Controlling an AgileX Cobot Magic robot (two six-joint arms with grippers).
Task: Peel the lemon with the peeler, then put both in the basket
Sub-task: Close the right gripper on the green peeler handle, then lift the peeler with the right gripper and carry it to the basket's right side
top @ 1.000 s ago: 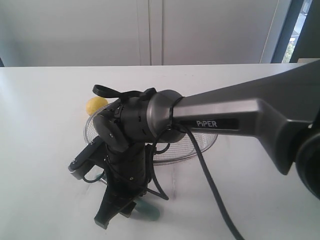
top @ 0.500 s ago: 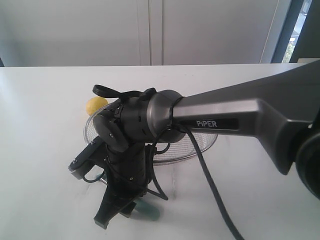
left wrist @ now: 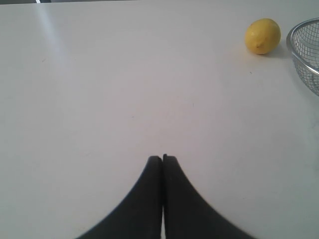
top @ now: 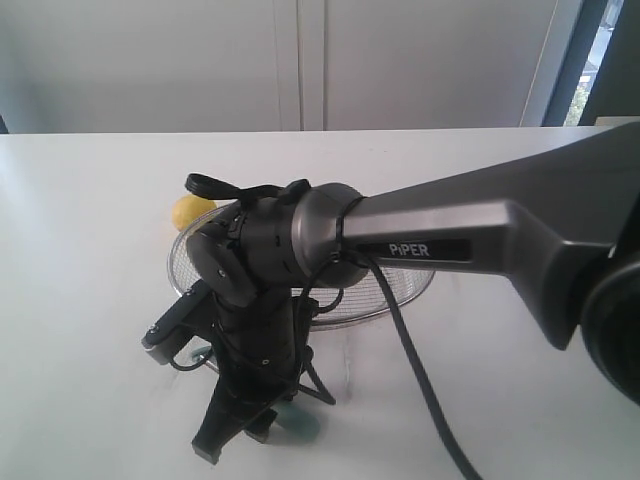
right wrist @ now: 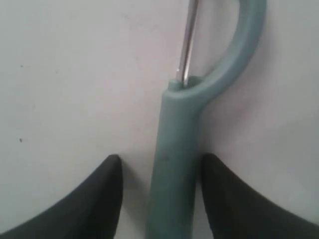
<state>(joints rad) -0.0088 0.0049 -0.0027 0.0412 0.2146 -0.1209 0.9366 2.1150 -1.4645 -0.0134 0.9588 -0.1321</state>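
Step in hand, as I judge it: picking up the peeler (right wrist: pixel 177 119). Nothing is peeled yet.

Right tool (right wrist: pixel 160 159) is down at the counter (left wrist: pixel 99 99) with its jaws spread wide, one on each side of the teal handle. A gap shows on both sides, so it grips nothing. The peeler lies flat, with the looped head and thin blade pointing away from the jaws.

Left tool (left wrist: pixel 162 159) has its jaws pressed together and empty over bare counter, well apart from the lemon (left wrist: pixel 262 36).

The lemon sits on the counter just beside the outside of the basket (left wrist: pixel 290 45) rim, not in it. In the exterior view the peeler lies on the near side of the basket, mostly hidden under the right arm.

Notes for a good grasp:
- Close squarely on the thick handle, below the loop — keep off the blade.
- Centre the handle first; it looks slightly nearer one jaw.
- The handle is rounded and may roll as the jaws close, so close slowly.

Count: lemon 1, peeler 1, basket 1, tools 2.
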